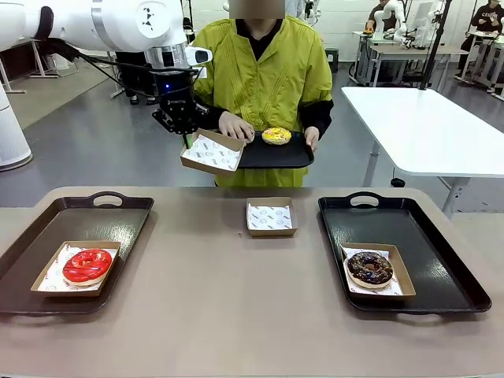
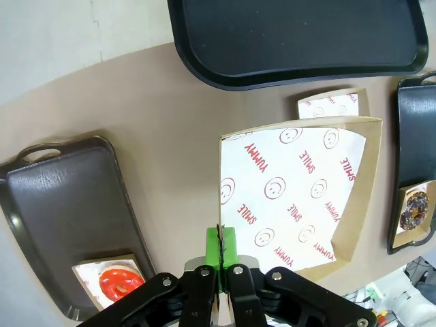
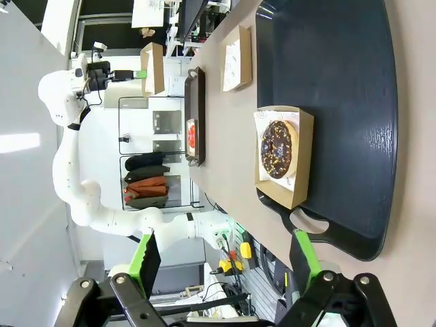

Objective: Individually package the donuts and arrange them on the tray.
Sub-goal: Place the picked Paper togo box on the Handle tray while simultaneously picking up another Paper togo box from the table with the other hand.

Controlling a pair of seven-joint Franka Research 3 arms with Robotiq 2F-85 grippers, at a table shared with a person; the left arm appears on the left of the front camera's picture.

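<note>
My left gripper point(image 1: 186, 132) is shut on the edge of a paper-lined cardboard box point(image 1: 211, 152) and holds it in the air beside the person's black tray point(image 1: 264, 160). A yellow-iced donut point(image 1: 276, 135) lies on that tray, which the person holds. In the left wrist view the green pads point(image 2: 221, 248) pinch the box point(image 2: 293, 197) at its rim. A red glazed donut point(image 1: 87, 265) sits boxed on the left tray point(image 1: 94, 220). A dark chocolate donut point(image 1: 370, 268) sits boxed on the right tray point(image 1: 370, 224). My right gripper point(image 3: 225, 262) stands open beside that tray.
An empty lined box point(image 1: 271, 217) rests on the table between the two trays. Both table trays have bare room behind their boxes. The person stands at the far edge of the table. A white table point(image 1: 425, 126) stands behind on the right.
</note>
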